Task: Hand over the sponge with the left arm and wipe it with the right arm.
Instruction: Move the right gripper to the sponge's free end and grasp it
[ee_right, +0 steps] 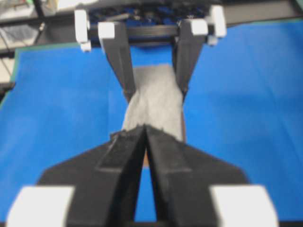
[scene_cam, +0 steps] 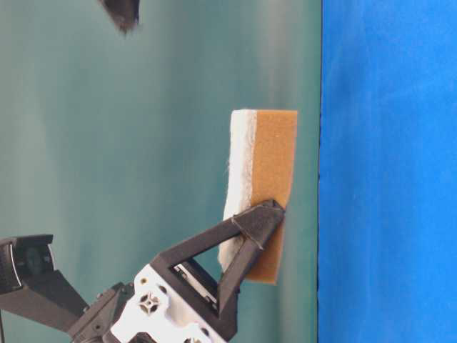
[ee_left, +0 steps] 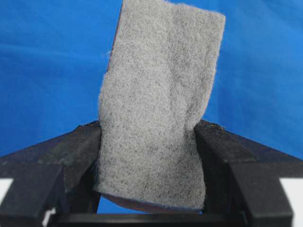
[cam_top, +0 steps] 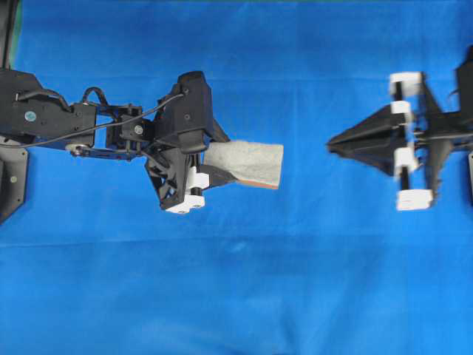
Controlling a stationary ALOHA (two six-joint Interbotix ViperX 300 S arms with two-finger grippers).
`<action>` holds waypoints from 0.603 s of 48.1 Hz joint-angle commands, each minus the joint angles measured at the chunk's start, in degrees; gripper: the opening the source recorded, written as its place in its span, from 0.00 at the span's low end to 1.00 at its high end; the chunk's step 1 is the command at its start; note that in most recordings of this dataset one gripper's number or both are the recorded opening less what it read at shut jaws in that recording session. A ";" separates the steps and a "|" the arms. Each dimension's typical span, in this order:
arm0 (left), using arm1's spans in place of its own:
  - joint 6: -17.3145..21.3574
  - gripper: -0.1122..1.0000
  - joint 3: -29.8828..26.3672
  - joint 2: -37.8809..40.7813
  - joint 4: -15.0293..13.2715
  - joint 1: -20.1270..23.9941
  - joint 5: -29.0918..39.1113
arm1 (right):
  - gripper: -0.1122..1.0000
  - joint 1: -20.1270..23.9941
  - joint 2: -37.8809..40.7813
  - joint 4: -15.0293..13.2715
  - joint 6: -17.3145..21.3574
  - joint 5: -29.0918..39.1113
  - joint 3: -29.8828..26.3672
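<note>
My left gripper is shut on the sponge, gripping its near end and holding it out toward the right above the blue cloth. The left wrist view shows the speckled grey pad pinched between both black fingers. In the table-level view the sponge shows its white layer and its orange-brown layer, and one finger presses its side. My right gripper points at the sponge from the right with a gap between them. Its tips meet, with nothing between them.
Blue cloth covers the table. The left arm's black base plate sits at the left edge. In the table-level view a teal wall stands behind, and a dark gripper tip shows at the top.
</note>
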 commanded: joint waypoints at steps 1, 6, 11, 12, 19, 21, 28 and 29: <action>0.09 0.52 -0.62 -0.97 -0.09 0.00 -0.44 | 0.45 0.62 3.52 0.26 0.00 -0.09 -3.69; 0.09 0.52 -0.62 -0.97 0.00 0.00 -0.44 | 0.70 0.88 8.61 0.18 0.26 -0.09 -6.94; 0.00 0.52 -0.62 -0.97 0.00 -0.09 -0.44 | 0.76 0.88 12.83 0.70 0.53 0.00 -10.02; 0.09 0.52 -0.62 -0.97 0.00 -0.09 -0.44 | 0.76 0.88 13.54 0.79 0.53 0.00 -10.55; 0.00 0.52 -0.53 -0.97 0.00 -0.09 -0.44 | 0.77 0.88 17.84 0.88 0.53 1.05 -14.41; 0.00 0.52 -0.53 -0.97 -0.09 -0.09 -0.44 | 0.77 0.88 18.63 0.97 0.53 1.58 -15.21; 0.00 0.52 -0.53 -0.97 0.00 0.00 -0.44 | 0.77 0.53 19.60 0.88 0.53 2.72 -16.26; 0.00 0.52 -0.53 -0.97 0.00 -0.09 -0.44 | 0.77 0.44 19.60 0.88 0.53 2.81 -16.26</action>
